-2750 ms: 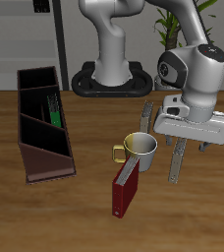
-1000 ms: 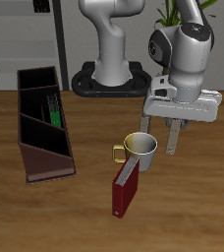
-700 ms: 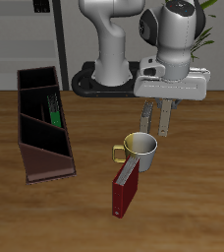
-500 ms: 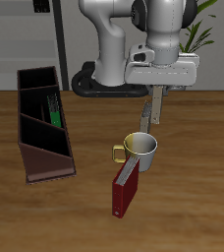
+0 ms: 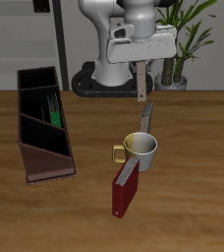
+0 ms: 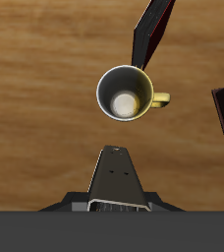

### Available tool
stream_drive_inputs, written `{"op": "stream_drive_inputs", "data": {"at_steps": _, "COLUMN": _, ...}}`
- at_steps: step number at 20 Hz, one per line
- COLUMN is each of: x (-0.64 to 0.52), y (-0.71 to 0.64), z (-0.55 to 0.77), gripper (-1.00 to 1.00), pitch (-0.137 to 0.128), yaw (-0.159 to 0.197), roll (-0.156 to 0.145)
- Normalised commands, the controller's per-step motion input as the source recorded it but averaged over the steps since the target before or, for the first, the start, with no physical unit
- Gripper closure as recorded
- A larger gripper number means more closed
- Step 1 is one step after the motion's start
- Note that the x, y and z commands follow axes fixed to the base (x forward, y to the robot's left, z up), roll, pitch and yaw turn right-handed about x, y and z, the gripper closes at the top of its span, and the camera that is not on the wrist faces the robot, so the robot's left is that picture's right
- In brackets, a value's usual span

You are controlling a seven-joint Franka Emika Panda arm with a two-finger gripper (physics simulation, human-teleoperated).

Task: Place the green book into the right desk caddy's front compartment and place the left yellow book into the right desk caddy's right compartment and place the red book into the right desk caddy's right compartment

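Wood-grain bench carries a long dark maroon-brown caddy, with a bright-green hardcover book upright in one compartment; which compartment I cannot tell. High above, the end effector is clamped on a thin olive-yellow book hanging edge-on, well apart from the caddy. Below stands a cream mug, a second thin yellowish book leaning behind it. A small dark-red hardcover stands untouched near the mug. Judging so, one book is stowed, one lifted, the red one waits.
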Motion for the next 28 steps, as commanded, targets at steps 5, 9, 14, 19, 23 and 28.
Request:
{"op": "stream_drive_inputs", "data": {"at_steps": 5, "x": -0.27, "y": -0.42, "z": 0.16, "gripper": 1.0, "pitch": 0.001, "yaw": 0.095, "roll": -0.011}}
{"op": "stream_drive_inputs", "data": {"at_steps": 9, "x": -0.17, "y": -0.57, "z": 0.16, "gripper": 1.0, "pitch": -0.011, "yaw": 0.05, "roll": -0.025}}
{"op": "stream_drive_inputs", "data": {"at_steps": 14, "x": -0.06, "y": -0.41, "z": 0.06, "gripper": 1.0, "pitch": 0.018, "yaw": -0.005, "roll": -0.025}}
{"op": "stream_drive_inputs", "data": {"at_steps": 19, "x": -0.13, "y": -0.67, "z": -0.07, "gripper": 1.0, "pitch": 0.049, "yaw": 0.021, "roll": -0.025}}
{"op": "stream_drive_inputs", "data": {"at_steps": 23, "x": -0.11, "y": -0.47, "z": -0.06, "gripper": 1.0, "pitch": 0.034, "yaw": 0.025, "roll": -0.024}}
{"op": "stream_drive_inputs", "data": {"at_steps": 28, "x": -0.17, "y": -0.5, "z": -0.08, "gripper": 1.0, "pitch": 0.032, "yaw": 0.038, "roll": 0.017}}
